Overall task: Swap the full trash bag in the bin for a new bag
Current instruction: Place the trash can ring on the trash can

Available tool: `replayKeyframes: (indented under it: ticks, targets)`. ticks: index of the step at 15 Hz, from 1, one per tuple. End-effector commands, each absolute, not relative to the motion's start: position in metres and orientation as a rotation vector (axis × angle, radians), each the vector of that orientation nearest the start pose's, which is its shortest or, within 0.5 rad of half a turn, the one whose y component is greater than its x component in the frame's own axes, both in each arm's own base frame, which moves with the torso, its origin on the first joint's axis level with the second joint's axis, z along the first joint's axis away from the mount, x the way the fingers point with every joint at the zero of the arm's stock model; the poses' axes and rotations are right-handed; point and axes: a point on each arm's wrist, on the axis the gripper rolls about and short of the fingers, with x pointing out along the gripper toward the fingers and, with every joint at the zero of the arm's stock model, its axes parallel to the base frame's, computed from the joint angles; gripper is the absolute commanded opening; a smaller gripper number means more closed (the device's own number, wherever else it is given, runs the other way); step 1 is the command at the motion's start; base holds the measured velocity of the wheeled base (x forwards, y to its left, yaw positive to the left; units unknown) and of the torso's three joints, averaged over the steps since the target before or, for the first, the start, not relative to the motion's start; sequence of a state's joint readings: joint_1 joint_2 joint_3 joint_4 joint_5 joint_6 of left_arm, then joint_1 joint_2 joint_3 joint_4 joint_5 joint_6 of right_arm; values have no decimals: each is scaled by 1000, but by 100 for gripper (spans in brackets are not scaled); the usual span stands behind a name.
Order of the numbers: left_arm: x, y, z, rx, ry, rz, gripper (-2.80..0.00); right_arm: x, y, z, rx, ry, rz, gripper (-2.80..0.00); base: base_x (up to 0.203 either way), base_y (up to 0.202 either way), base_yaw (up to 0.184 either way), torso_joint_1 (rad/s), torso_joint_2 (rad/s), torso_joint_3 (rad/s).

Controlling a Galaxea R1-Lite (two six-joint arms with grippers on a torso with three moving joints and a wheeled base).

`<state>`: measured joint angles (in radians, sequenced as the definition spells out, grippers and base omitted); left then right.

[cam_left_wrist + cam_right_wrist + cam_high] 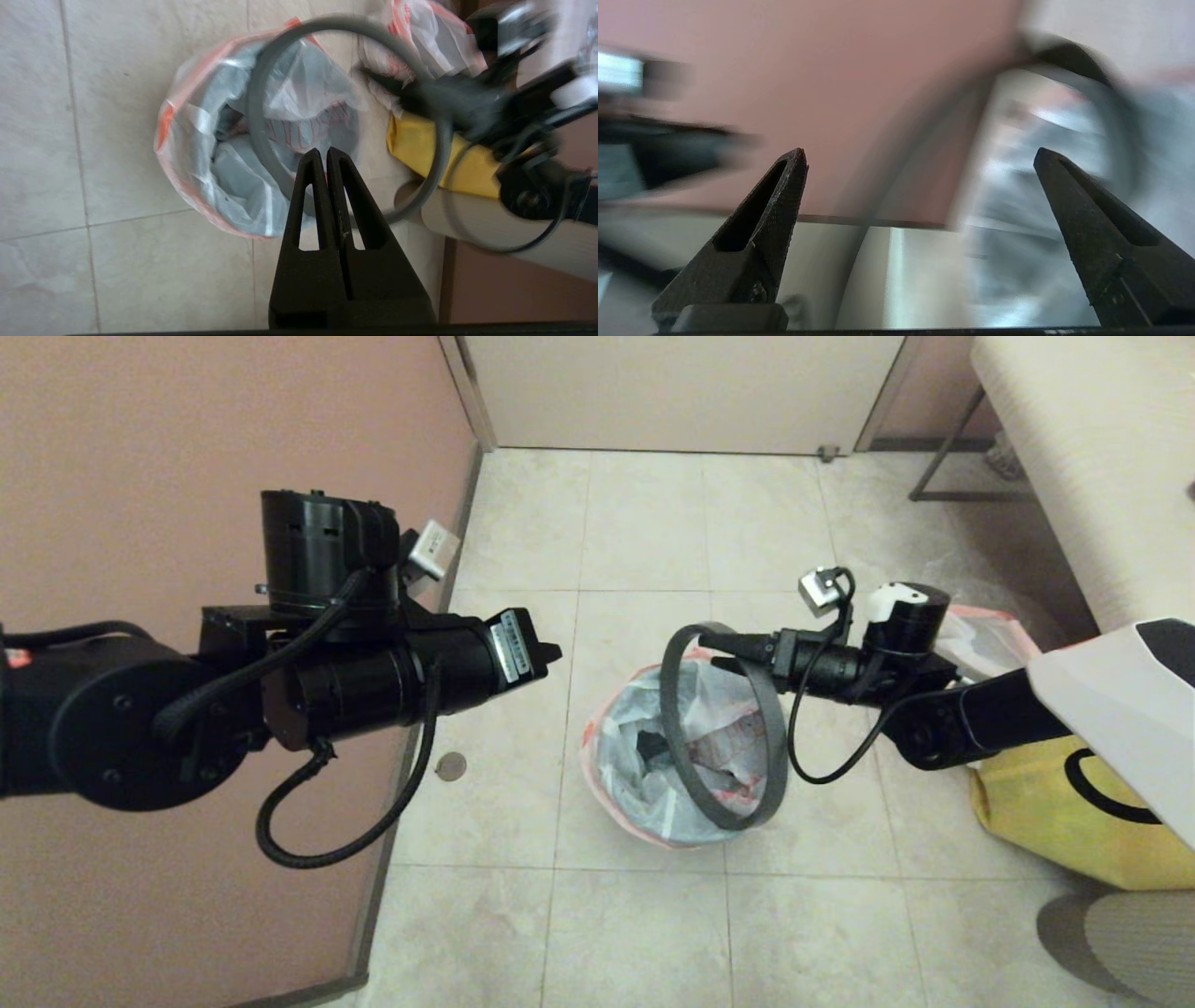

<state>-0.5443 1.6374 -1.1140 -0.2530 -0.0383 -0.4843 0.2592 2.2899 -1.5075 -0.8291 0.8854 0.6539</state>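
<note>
The bin stands on the tiled floor, its black wall hidden under the full trash bag, a thin white liner with a red-orange band folded over the rim. The dark grey hoop is off the rim and hangs tilted above the bin from one finger of my right gripper, which is open. In the left wrist view the hoop crosses the bag's mouth. My left gripper is shut and empty, held up left of the bin. The new bag lies behind my right arm.
A yellow bag sits on the floor right of the bin. A pale bench on metal legs runs along the right. The pink wall is close on the left, a door is at the back, and a small round floor fitting lies near the wall.
</note>
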Motion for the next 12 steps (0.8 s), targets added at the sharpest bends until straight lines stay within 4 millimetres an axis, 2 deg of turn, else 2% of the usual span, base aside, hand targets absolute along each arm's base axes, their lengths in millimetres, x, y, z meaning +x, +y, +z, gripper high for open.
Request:
replayKeyframes:
  ticks: [1,3,5,8,10,12]
  targets:
    - [263,-159,251,-400,392,-500,-280,449,158,141,460,395,1002,0,0,0,0,0,0,0]
    - [262,-158,252,-399,390,-499,-280,444,172,157,442,401,895,0,0,0,0,0,0,0]
    - [260,-157,255,-402,380,-500,-280,443,172,165,323,393,734,0,0,0,0,0,0,0]
    - [257,-155,259,-405,369,-504,-280,431,148,186,274,378,626,0,0,0,0,0,0,0]
    - [254,-156,261,-405,367,-512,-280,414,137,202,259,369,611,0,0,0,0,0,0,0]
    - [250,-155,264,-407,359,-519,-280,398,127,206,215,399,594,0,0,0,0,0,0,0]
